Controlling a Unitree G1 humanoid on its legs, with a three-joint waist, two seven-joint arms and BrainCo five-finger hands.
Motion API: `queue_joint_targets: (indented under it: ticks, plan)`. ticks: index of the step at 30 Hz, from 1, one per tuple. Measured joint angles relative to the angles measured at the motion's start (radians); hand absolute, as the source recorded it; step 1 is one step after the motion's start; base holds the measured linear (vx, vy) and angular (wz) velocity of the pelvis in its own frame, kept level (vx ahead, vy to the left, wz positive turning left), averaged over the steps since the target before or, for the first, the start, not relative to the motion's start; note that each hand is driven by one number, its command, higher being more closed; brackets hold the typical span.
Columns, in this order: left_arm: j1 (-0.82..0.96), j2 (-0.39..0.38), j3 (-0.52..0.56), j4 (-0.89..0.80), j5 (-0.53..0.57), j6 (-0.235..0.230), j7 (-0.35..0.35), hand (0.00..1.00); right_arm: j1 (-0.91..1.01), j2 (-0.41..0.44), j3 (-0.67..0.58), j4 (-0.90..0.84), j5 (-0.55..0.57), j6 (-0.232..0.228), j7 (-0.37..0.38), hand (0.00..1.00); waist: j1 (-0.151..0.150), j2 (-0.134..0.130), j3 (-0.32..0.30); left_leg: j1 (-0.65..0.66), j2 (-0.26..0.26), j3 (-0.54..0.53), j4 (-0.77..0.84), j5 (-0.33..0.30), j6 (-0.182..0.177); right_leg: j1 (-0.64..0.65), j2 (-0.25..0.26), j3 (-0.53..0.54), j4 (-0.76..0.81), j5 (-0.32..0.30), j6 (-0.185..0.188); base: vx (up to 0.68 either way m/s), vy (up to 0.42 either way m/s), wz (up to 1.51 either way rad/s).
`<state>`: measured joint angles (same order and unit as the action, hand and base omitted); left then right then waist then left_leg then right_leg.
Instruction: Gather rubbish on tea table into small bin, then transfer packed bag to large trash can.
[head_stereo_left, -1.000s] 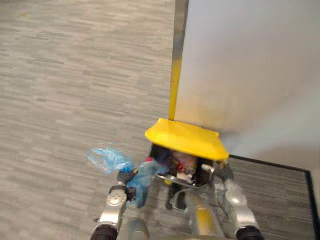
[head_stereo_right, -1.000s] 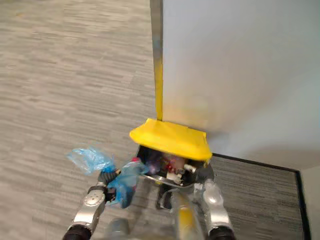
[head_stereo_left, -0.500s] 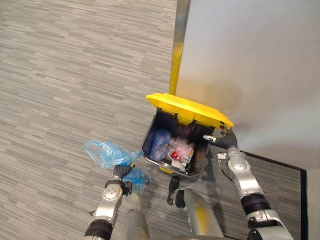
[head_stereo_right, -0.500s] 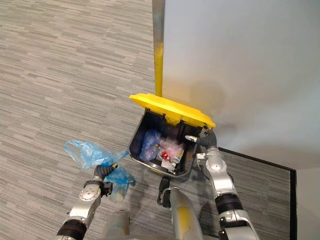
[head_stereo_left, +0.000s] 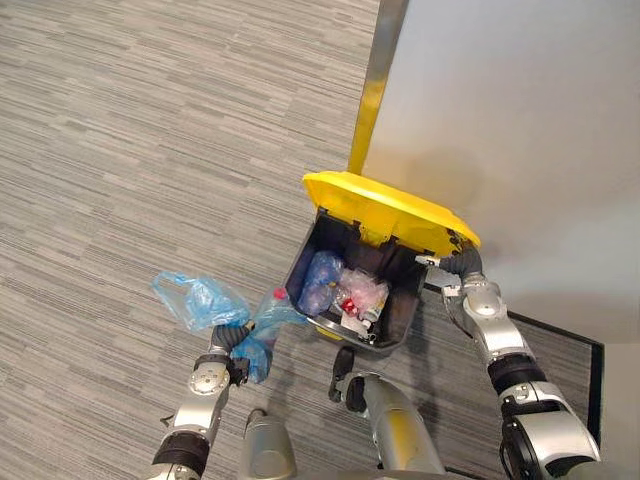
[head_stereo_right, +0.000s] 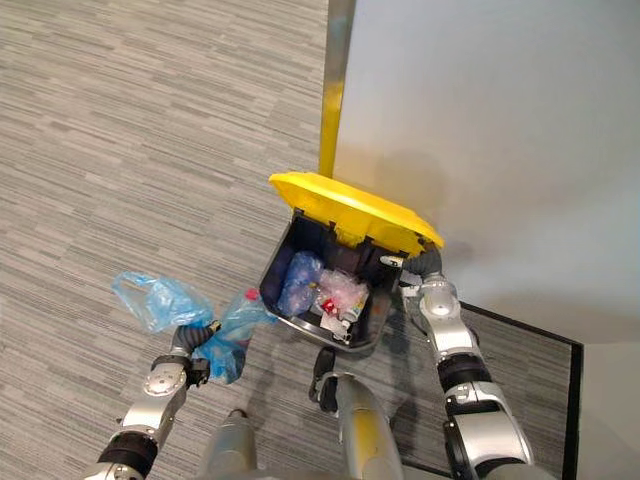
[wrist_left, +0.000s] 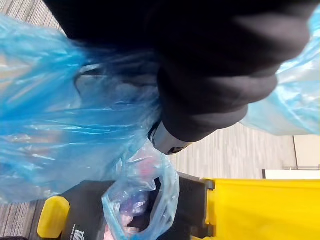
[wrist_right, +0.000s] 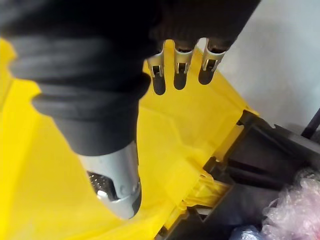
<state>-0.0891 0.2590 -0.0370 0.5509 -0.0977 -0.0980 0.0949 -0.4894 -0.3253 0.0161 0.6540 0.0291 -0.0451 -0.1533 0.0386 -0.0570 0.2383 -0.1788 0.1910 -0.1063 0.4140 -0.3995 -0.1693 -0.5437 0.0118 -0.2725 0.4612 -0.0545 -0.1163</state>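
- Trash can (head_stereo_left: 403, 305) stands with its yellow lid (head_stereo_left: 390, 210) up, rubbish (head_stereo_left: 345, 290) already inside.
- Blue bag (head_stereo_left: 200, 300) hangs just left of the can, outside its rim; let go now, it would land on the floor (head_stereo_left: 120, 150).
- Right hand (head_stereo_left: 455, 268), fingers straight, rests at the lid's right corner; a slip could drop the lid.
- Left hand (head_stereo_left: 232, 342) carries the bag; plastic hides its grip, so I cannot tell.

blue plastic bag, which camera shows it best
The left eye view: the whole blue plastic bag shows, bunched in the left robot hand beside the dark open trash can. The right eye view shows much the same. The left wrist view gives a cropped close-up of crumpled film. The right wrist view faces the yellow lid.
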Motion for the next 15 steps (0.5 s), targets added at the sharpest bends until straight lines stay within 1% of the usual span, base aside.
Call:
queue_joint_targets:
  ticks: [2,4,6,7,10,13,15]
  plan:
    - [-0.003,0.004,0.001,-0.020,-0.020,-0.005,0.000,1.00,-0.018,-0.006,0.002,0.000,0.000,0.008,0.000,0.00,-0.002,-0.001,0.002,0.004,-0.001,0.002,-0.003,0.002,0.004,0.002,0.000,0.004,-0.003,0.006,-0.005,0.03,0.036,-0.03]
    - [-0.005,0.008,0.000,-0.048,-0.031,-0.010,0.000,1.00,-0.037,-0.006,0.002,0.000,0.000,0.012,0.000,0.00,-0.005,-0.004,0.017,0.020,-0.002,0.004,-0.012,0.004,0.006,0.015,0.001,0.006,-0.005,0.007,-0.004,0.00,0.000,0.00]
    - [-0.010,0.014,0.000,-0.081,-0.049,-0.021,0.000,1.00,-0.058,-0.012,0.024,0.000,0.000,0.013,0.001,0.00,-0.012,-0.004,0.018,0.022,-0.002,0.003,-0.015,0.005,0.008,0.019,0.002,0.007,-0.012,0.009,-0.001,0.00,0.000,0.00]
    - [-0.014,0.021,0.000,-0.097,-0.050,-0.027,0.000,1.00,-0.070,-0.016,0.041,0.000,0.000,0.013,0.003,0.00,-0.021,-0.004,0.018,0.023,-0.002,0.002,-0.015,0.005,0.008,0.021,0.002,0.007,-0.014,0.010,0.000,0.00,0.000,0.00]
    - [-0.035,0.023,-0.003,-0.145,-0.071,-0.034,0.000,1.00,-0.074,-0.018,0.042,0.000,-0.001,0.013,0.005,0.00,-0.022,-0.004,0.018,0.026,-0.002,0.001,-0.015,0.005,0.008,0.025,0.003,0.007,-0.016,0.010,0.000,0.00,0.000,0.00]
    - [-0.065,0.023,-0.032,-0.195,-0.092,-0.044,0.000,1.00,-0.075,-0.025,0.044,0.000,-0.001,0.013,0.007,0.00,-0.023,-0.004,0.019,0.028,-0.002,-0.002,-0.015,0.005,0.008,0.029,0.003,0.004,-0.018,0.010,0.000,0.00,0.000,0.00]
    - [-0.087,0.023,-0.063,-0.219,-0.103,-0.052,-0.002,1.00,-0.085,-0.049,0.066,-0.001,-0.001,0.014,0.007,0.00,-0.026,-0.004,0.019,0.029,-0.002,-0.003,-0.015,0.005,0.008,0.033,0.003,0.003,-0.022,0.010,0.001,0.00,0.000,0.00]
